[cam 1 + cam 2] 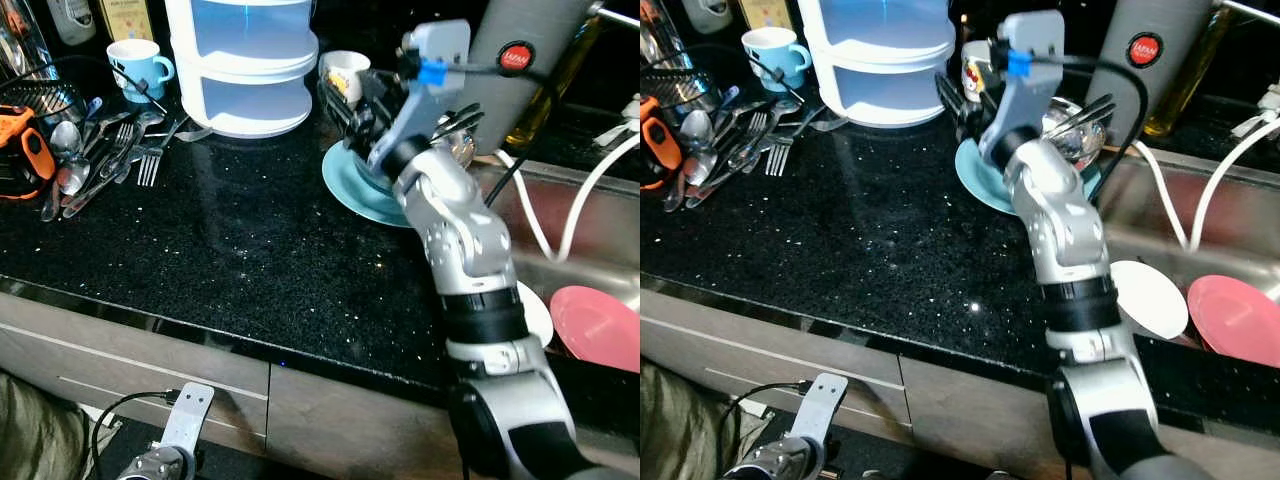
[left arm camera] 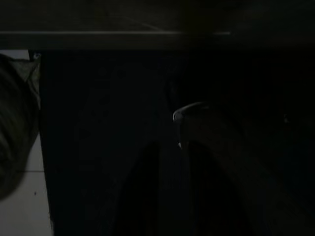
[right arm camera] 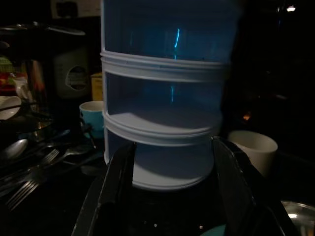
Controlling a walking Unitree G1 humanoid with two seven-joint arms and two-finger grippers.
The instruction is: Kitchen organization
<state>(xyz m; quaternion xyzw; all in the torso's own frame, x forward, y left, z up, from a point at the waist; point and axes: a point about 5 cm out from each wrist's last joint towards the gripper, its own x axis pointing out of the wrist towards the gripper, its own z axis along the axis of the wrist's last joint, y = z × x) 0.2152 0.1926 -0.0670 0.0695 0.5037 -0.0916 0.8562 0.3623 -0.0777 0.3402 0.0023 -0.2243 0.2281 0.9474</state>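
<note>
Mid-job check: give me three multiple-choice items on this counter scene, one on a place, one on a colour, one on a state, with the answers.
1. Where does the teal plate lie?
A. on the black counter beside the sink
B. inside the sink
C. on the floor

2. What colour is the mug behind the cutlery?
A. red
B. light blue
C. yellow

3. How do the right gripper fingers stand?
A. shut on a fork
B. shut on the plate
C. open, holding nothing

Answers:
1 A, the plate rests on the counter by the sink edge.
2 B, the mug shows light blue.
3 C, the right wrist view shows the fingers apart, the white tiered container ahead.
</note>
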